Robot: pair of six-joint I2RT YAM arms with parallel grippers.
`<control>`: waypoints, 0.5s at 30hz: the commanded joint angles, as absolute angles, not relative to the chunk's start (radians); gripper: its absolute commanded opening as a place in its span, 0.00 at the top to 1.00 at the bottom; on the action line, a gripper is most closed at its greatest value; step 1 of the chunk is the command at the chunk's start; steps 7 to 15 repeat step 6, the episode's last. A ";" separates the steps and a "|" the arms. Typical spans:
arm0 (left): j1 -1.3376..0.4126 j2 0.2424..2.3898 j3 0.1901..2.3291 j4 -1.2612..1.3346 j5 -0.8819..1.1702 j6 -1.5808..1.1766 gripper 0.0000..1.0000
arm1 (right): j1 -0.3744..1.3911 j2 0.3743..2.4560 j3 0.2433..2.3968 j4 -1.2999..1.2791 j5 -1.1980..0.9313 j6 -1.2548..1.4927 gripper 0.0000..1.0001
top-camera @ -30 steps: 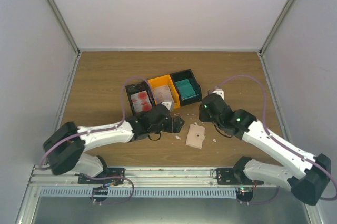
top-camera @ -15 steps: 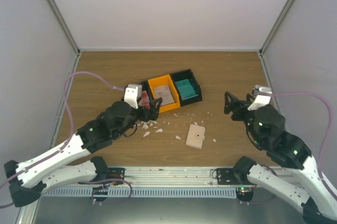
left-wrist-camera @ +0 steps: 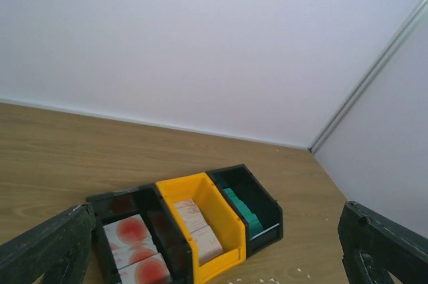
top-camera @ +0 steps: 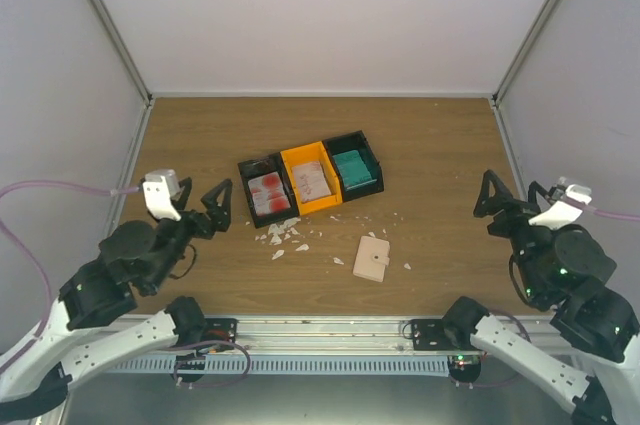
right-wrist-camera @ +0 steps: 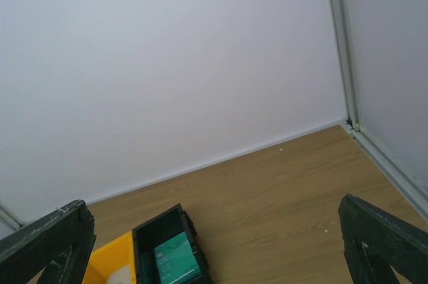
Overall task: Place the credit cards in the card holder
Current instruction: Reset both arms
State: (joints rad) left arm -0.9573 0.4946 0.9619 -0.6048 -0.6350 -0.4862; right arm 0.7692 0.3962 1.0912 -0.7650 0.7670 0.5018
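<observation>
- While the thin, palm-sized rectangular credit cards [top-camera: 265, 193] sit sorted in the joined black and orange plastic trays [top-camera: 298, 153], none shows in the holder. The red-blotched white ones are in the left compartment, the pale pinkish-grey ones [top-camera: 312, 179] in the orange middle, and the teal-green ones [top-camera: 352, 167] on the right.
- They look light, stiff and slick, and packed close. A pinch on an exposed short edge, taking one card alone, is probably the best hold.
- The small flat beige-tan card holder [top-camera: 372, 258] with a dark snap dot lies closed on the wooden tabletop [top-camera: 430, 145], near the trays on the side toward the arms. It is likely soft and light enough to skid, so one arm may need to pin it open.
- Small white scraps [top-camera: 285, 237] lie scattered between the trays and the holder.
- The left pincer [top-camera: 208, 207] and the right pincer [top-camera: 510, 203] both gape wide and grip nothing.
- A second ago both arms reached over the middle, close to the holder. Now each is drawn back to its own side, well apart from everything. The holder has not shifted.
</observation>
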 commanded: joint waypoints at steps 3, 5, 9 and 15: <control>-0.953 0.437 0.974 -0.681 -0.712 -0.492 0.01 | 0.767 0.382 1.106 -0.837 0.843 0.521 0.00; -0.953 0.433 0.969 -0.677 -0.715 -0.489 0.01 | 0.766 0.382 1.105 -0.845 0.844 0.531 0.00; -0.953 0.434 0.968 -0.675 -0.715 -0.487 0.01 | 0.767 0.382 1.104 -0.850 0.844 0.534 0.00; -0.953 0.434 0.968 -0.675 -0.715 -0.487 0.01 | 0.767 0.382 1.104 -0.850 0.844 0.534 0.00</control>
